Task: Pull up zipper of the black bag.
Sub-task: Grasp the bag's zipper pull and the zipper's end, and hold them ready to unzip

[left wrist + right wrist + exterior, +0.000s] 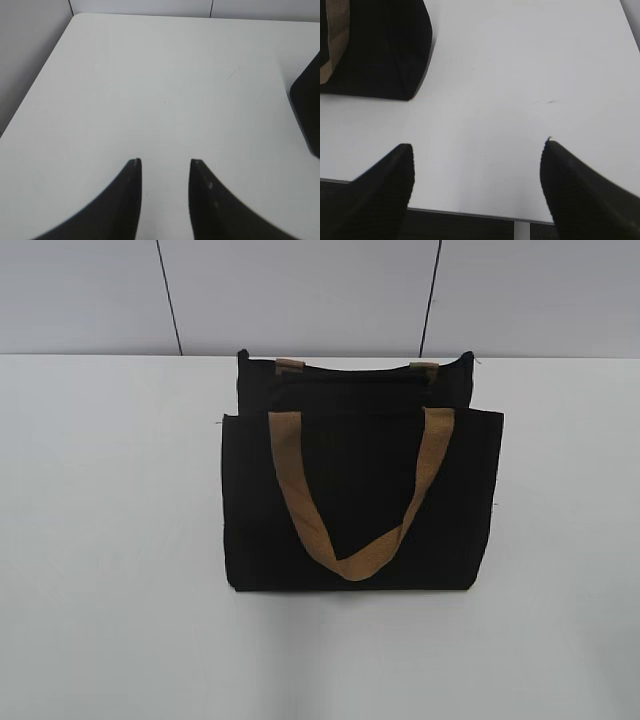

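Note:
The black bag point(360, 500) stands upright on the white table. One tan webbing handle point(355, 535) droops in a V over its front; two tan strap ends show at the far edge. The zipper's line and silver pull cannot be made out. Neither arm shows in the exterior view. My left gripper point(165, 161) is open and empty over bare table, the bag's corner point(307, 107) at its right. My right gripper point(477, 145) is wide open and empty near the table's front edge, the bag point(380, 50) at its upper left.
The white table point(110, 540) stretches to both sides of the bag. A grey panelled wall point(300, 290) stands behind it. The table's front edge point(470, 214) shows under the right gripper, and its left edge point(35, 85) shows in the left wrist view.

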### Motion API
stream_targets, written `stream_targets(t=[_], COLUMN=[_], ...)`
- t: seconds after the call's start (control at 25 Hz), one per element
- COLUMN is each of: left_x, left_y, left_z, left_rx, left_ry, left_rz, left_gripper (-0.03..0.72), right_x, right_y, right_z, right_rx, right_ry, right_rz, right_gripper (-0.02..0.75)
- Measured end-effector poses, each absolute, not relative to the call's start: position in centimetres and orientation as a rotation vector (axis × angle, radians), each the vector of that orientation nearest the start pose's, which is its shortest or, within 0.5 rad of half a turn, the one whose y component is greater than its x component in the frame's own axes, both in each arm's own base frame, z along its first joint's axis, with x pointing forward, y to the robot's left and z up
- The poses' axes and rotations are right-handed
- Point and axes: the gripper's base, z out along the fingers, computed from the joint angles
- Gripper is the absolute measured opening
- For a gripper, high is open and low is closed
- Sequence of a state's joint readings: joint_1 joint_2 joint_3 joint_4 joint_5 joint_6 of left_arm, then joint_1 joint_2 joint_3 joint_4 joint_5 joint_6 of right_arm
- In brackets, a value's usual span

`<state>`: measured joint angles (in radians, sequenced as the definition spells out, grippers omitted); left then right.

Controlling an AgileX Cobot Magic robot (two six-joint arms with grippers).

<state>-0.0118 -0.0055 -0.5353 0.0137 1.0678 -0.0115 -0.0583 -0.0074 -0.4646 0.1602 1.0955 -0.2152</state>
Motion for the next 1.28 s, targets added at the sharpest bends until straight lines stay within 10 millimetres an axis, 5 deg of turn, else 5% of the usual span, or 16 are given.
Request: stream_targets(t=[1.04,1.16,1.28], left_x=[-1.0,-1.1,-0.9], left_y=[0.0,-0.5,-0.7], left_z=[28.6,29.2,30.4], left_rx=[0.000,0.004,0.001], left_ry=[2.011,1.973,1.851], left_rz=[-0.015,-0.085,-0.134], left_gripper=[0.246,0.320,0.506], right_x=[-0.3,-0.3,-0.3], right_y=[1.3,1.3,1.3], right_z=[26.5,26.6,26.6], right_rx=[-0.172,-0.172,-0.172], right_ry=[2.089,2.088,2.088], right_rz=[0.029,0.029,0.029], right_gripper=[0.596,0.596,0.596])
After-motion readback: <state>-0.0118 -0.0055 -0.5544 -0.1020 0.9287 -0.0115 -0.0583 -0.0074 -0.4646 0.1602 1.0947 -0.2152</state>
